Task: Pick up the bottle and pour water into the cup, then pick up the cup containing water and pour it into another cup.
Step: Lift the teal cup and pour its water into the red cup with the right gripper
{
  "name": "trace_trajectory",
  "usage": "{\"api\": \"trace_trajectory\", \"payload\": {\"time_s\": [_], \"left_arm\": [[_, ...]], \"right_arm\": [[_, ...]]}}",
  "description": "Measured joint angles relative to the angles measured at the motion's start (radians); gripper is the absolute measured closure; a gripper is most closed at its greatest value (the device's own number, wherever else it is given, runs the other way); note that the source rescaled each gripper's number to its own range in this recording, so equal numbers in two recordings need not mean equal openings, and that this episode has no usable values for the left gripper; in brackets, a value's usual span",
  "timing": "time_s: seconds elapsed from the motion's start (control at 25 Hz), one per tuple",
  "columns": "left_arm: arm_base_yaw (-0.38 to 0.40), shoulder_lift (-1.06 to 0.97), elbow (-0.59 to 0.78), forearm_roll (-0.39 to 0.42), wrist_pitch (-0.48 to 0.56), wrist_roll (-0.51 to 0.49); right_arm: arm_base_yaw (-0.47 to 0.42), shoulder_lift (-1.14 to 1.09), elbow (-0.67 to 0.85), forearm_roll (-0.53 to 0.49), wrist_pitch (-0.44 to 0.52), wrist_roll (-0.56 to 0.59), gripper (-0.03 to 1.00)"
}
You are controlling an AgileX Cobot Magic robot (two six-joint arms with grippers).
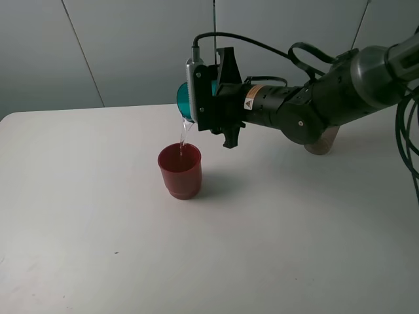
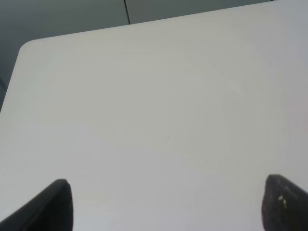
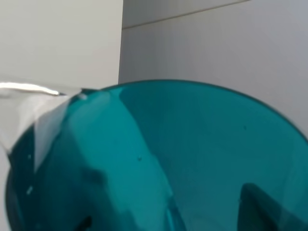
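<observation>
1. In the exterior high view the right gripper (image 1: 198,98) sits in the upper middle of the frame. Its arm reaches in from the upper right.
2. Its jaws are clamped on the teal cup (image 1: 182,97), which is tipped over on its side with the mouth turned down and to the left.
3. A thin stream of water (image 1: 182,136) falls from the cup's lower lip, straight down the middle of the frame.
4. The red cup (image 1: 180,171) stands upright on the white table (image 1: 78,229), just left of centre and directly under the teal cup. The stream lands inside its rim. The two cups are apart, joined only by the water.
5. In the right wrist view the teal cup (image 3: 159,159) fills most of the picture. A clear lip of water (image 3: 33,106) shows at its edge, and a dark finger (image 3: 262,204) shows through the plastic.
6. At the right of the exterior view, only the grey-brown lower part of the bottle (image 1: 325,142) shows below the arm. It stands on the table, well apart from both cups.
7. In the left wrist view the left gripper (image 2: 166,207) hangs over bare table (image 2: 154,96). Its two dark fingertips (image 2: 53,207) are wide apart with nothing between them.
</observation>
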Motion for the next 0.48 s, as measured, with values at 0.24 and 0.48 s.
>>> {"api": "trace_trajectory", "payload": {"time_s": [0.24, 0.48], "left_arm": [[0.000, 0.000, 0.000, 0.000, 0.000, 0.000], [0.000, 0.000, 0.000, 0.000, 0.000, 0.000]], "right_arm": [[0.000, 0.000, 0.000, 0.008, 0.000, -0.022, 0.94], [0.000, 0.000, 0.000, 0.015, 0.000, -0.051, 0.94]]}}
